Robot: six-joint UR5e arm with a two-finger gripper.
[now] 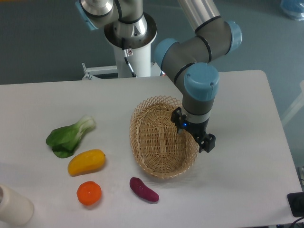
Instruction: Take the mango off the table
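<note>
The black two-finger end effector (pixel 194 134) hangs from the grey-and-blue arm over the right rim of the oval woven wicker basket (pixel 156 142); its fingers are visible below the wrist housing, spread open, and nothing is seen held in it. The basket sits near the middle of the large white counter (pixel 237 180). Just beside the basket's near edge lies the small purple sweet potato (pixel 144 189). Well to the left of the basket, apart from the end effector, the smooth oblong yellow mango (pixel 86 162) lies flat on the counter. The round orange fruit (pixel 89 193) sits near it on the near side, and the leafy green bok choy (pixel 70 137) lies just on its far side. A cream-coloured cylindrical container (pixel 13 205) is at the near left corner.
</note>
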